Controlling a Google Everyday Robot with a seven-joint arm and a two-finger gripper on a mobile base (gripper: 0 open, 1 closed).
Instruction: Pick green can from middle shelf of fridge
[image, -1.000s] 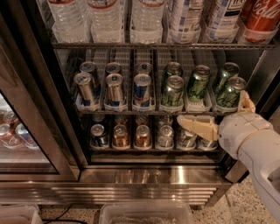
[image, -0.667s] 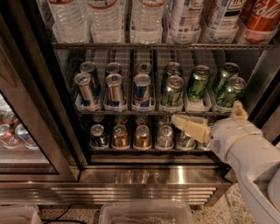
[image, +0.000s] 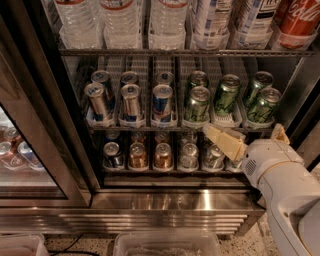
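Note:
Several green cans (image: 198, 103) stand in the right-hand lanes of the middle shelf (image: 150, 128) of the fridge (image: 175, 200). The nearest ones are at the front left (image: 198, 103) and front right (image: 264, 105) of that group. My gripper (image: 248, 137) is in front of the fridge at the lower right, just below the shelf's front rail and under the green cans. It is open and empty. Its left finger (image: 222, 141) points left and its right finger (image: 279, 134) shows beside the white wrist. It touches no can.
Blue-and-silver cans (image: 131, 102) fill the left lanes of the same shelf. Shorter copper and silver cans (image: 162, 155) stand on the rack below, and large bottles (image: 170, 20) on the rack above. The glass door (image: 30, 150) stands at the left. A clear bin (image: 165, 245) sits on the floor.
My gripper and wrist have shifted a little to the left and down in front of the shelf. The cans have not moved.

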